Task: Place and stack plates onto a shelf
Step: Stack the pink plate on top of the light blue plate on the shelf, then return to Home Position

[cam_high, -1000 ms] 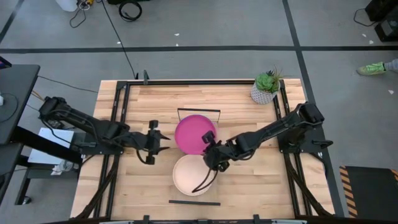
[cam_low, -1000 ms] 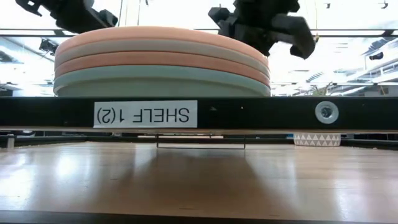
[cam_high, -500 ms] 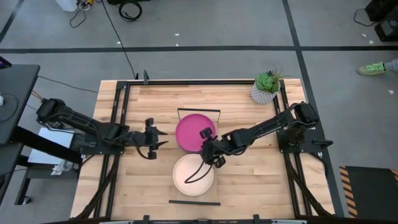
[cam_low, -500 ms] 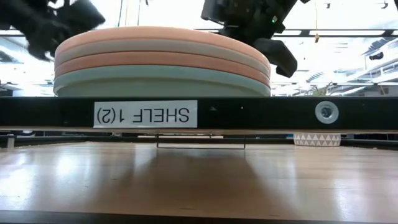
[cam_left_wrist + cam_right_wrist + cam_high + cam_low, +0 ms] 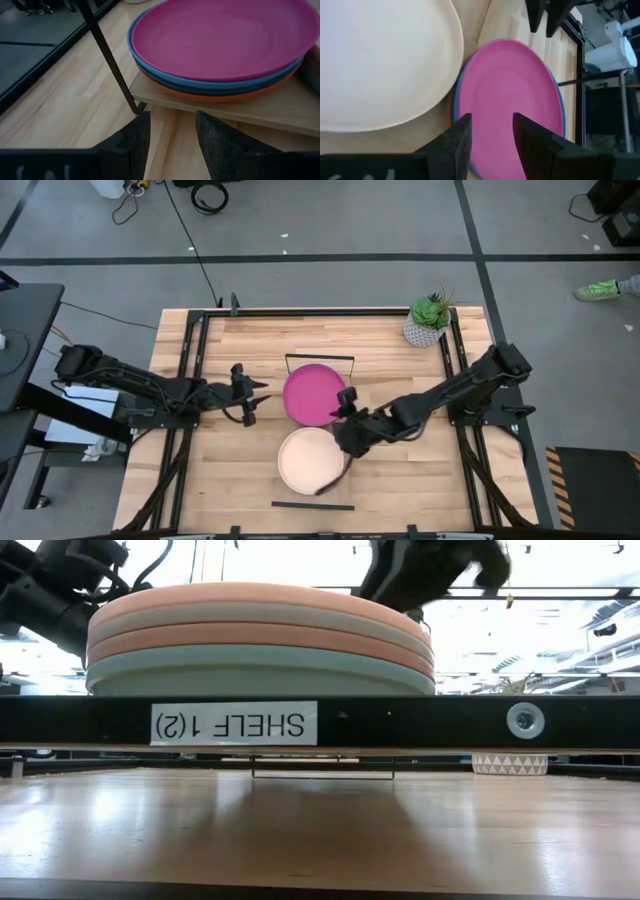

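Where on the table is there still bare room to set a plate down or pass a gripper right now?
Bare wood lies between the far rail and the magenta plate, left of the potted plant, and along the near corners either side of the cream plate. It is crowded mid-table: the left gripper and right gripper flank the magenta stack on the shelf.

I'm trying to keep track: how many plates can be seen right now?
7. On the shelf, the far stack shows magenta over blue over orange; the near stack shows four layers, cream plate on top. More may be hidden beneath.
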